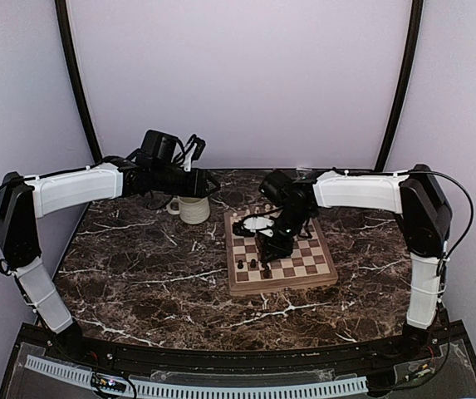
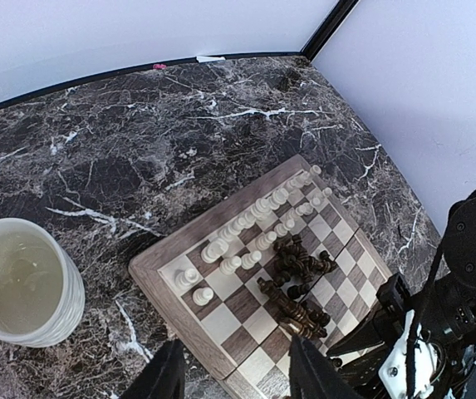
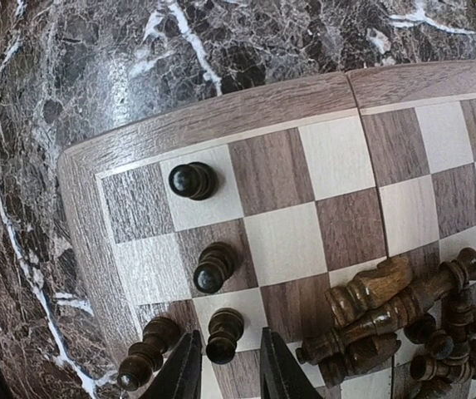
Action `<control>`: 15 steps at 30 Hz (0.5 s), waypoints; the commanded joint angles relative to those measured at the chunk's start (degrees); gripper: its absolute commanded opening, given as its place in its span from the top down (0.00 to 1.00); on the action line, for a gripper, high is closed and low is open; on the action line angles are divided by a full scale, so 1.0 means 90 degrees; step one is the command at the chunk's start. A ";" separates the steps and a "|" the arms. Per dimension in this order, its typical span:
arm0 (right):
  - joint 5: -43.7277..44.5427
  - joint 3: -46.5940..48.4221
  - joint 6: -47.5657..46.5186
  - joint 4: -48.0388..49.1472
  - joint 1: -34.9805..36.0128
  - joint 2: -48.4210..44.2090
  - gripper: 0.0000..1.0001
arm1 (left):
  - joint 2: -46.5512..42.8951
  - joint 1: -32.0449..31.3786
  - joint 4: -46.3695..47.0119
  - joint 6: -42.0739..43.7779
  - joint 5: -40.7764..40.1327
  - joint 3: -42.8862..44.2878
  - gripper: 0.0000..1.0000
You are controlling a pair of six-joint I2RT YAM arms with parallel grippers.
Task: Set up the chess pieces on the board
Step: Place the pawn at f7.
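The right gripper (image 3: pixel 228 366) hangs low over the board (image 3: pixel 221 108), its jaws standing apart on either side of a dark pawn (image 3: pixel 223 331) at the bottom centre of the right wrist view. A thin gap shows on each side, so the pawn looks let go rather than gripped, upright on its own light square. It sits below two more dark pawns (image 3: pixel 192 180), the three running down the second file of squares in from the left rim. That is probably the start of the dark pawn row, and it would explain why the gripper comes straight down there. Another dark piece (image 3: pixel 146 353) stands in the outer file at lower left. The rest of the dark pieces (image 3: pixel 387 316) lie tumbled in a heap at lower right, on mid-board squares, likely the stock for the next picks. In the left wrist view the white pieces (image 2: pixel 254 220) stand in two neat rows along the board's upper-left edge, so that side appears done. The left gripper (image 2: pixel 238 378) hovers with spread, unloaded fingers above the mug, out of the way. The cream mug (image 2: pixel 17 287) sits on the marble tabletop (image 2: pixel 138 125) at lower left, beside the board; no piece shows inside it.
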 commanded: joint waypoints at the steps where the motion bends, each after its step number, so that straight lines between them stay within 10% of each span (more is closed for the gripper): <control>1: -0.0114 0.0312 0.0083 -0.0149 -0.0026 -0.0200 0.73 | -0.0099 -0.0010 -0.0001 0.0100 0.0090 0.0084 0.55; 15: 0.0908 -0.0269 0.0961 0.0798 -0.0422 -0.0433 0.72 | -0.0055 -0.0018 0.0009 0.0071 0.0106 0.0074 0.55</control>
